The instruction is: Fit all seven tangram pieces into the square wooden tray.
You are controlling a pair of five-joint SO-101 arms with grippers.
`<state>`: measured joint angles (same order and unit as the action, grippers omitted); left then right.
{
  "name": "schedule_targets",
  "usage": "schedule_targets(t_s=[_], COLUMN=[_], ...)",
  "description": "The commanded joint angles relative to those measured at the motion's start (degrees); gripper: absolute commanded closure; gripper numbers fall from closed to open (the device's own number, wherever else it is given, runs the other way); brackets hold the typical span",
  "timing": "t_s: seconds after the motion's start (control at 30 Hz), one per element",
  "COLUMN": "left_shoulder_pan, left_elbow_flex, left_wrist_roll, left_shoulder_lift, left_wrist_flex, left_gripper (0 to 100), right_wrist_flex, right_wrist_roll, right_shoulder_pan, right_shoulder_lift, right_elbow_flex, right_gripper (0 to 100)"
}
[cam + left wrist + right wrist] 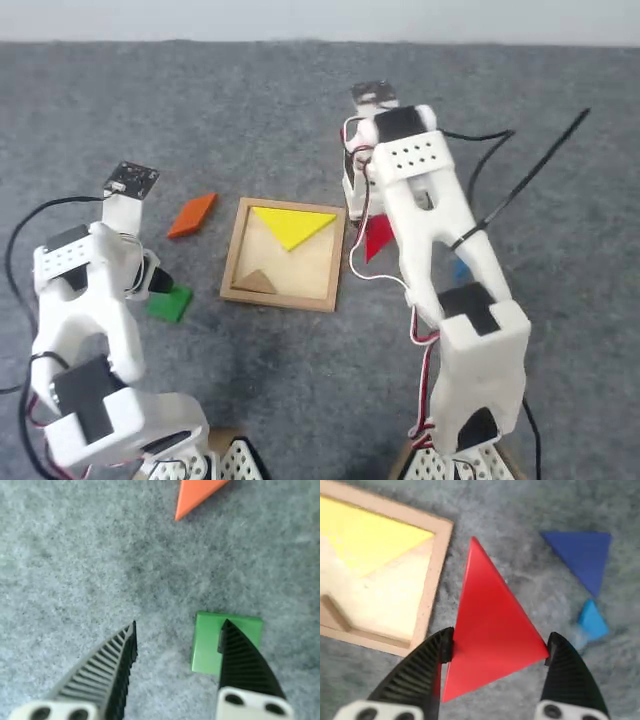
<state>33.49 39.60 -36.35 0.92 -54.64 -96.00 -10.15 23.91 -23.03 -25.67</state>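
Note:
The square wooden tray lies mid-table and holds a yellow triangle and a small brown triangle. My right gripper is just beside the tray's rim, shut on a large red triangle, with a finger against each of two edges. The red triangle is partly hidden under that arm. My left gripper hangs open over the carpet, one finger above a green square. The green square lies left of the tray, and an orange parallelogram lies farther back.
A dark blue triangle and a small light blue piece lie on the grey carpet beyond the red triangle, away from the tray. The orange piece's tip lies ahead of the left gripper. Cables trail from both arms.

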Motion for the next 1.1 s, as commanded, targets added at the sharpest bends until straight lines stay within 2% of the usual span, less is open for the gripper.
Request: schedule_targets(t_s=[0.0,0.2,0.37,0.57,1.07], left_shoulder_pan=[0.35,0.09,0.09,0.09,0.00], left_elbow_flex=[1.89,12.88,23.78,28.26,28.44], left_wrist_roll=[0.44,0.62,0.70,0.70,1.49], left_shoulder_lift=[0.70,10.99,22.59,26.90,26.99], left_wrist_flex=[1.32,9.49,17.58,21.89,21.80], left_gripper=[75,75,75,75,75], right_wrist_flex=[-0.48,6.64,12.00,16.92,25.10], right_wrist_roll=[-5.63,-15.12,-20.92,-21.80,-25.93], right_shoulder_pan=[6.02,17.63,22.20,23.69,24.13], right_shoulder_lift=[6.73,5.32,-1.10,-3.47,-10.33], right_elbow_flex=[-2.55,-2.64,-2.90,-2.90,-2.90], right_gripper=[83.0,83.0,83.0,82.9,82.5])
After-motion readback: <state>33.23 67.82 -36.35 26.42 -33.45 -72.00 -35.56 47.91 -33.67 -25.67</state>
